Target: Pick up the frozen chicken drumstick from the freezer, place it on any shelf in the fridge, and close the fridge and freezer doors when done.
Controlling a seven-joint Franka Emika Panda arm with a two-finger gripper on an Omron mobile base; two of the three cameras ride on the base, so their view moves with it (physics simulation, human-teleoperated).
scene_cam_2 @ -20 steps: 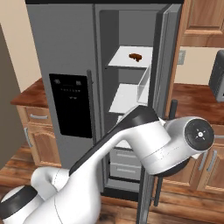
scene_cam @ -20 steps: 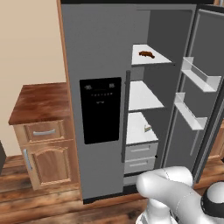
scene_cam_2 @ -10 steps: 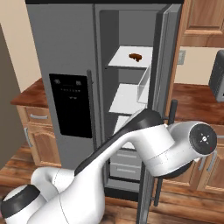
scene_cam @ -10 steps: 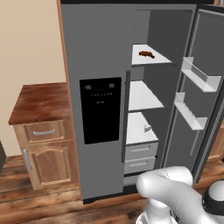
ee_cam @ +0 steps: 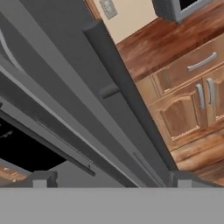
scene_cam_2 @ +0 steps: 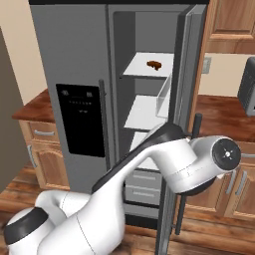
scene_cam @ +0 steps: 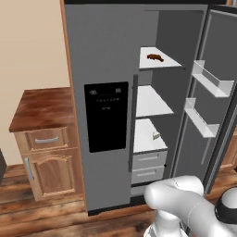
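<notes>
The frozen chicken drumstick (scene_cam: 155, 57) (scene_cam_2: 154, 64), a small reddish-brown lump, lies on the top white shelf of the fridge (scene_cam: 159, 99), the wider open compartment. The fridge door (scene_cam: 196, 148) (scene_cam_2: 182, 99) stands swung open to the right, its bins facing inward. The freezer door (scene_cam: 102, 55) (scene_cam_2: 74, 55) with the black dispenser panel is shut. My gripper (ee_cam: 111, 181) is open with nothing between its fingertips (ee_cam: 39, 180). It looks close up at the fridge door's outer side and its dark bar handle (ee_cam: 127, 100) (scene_cam_2: 195, 129).
A wooden cabinet with a drawer (scene_cam: 44, 139) stands left of the unit. More wooden cabinets and a counter (scene_cam_2: 224, 114) lie right of the open door. A small item (scene_cam: 156, 135) sits on the fridge's lower shelf, above grey drawers (scene_cam: 148, 166).
My arm's wrist has shifted slightly beside the open fridge door. The doors and the drumstick stay where they were.
</notes>
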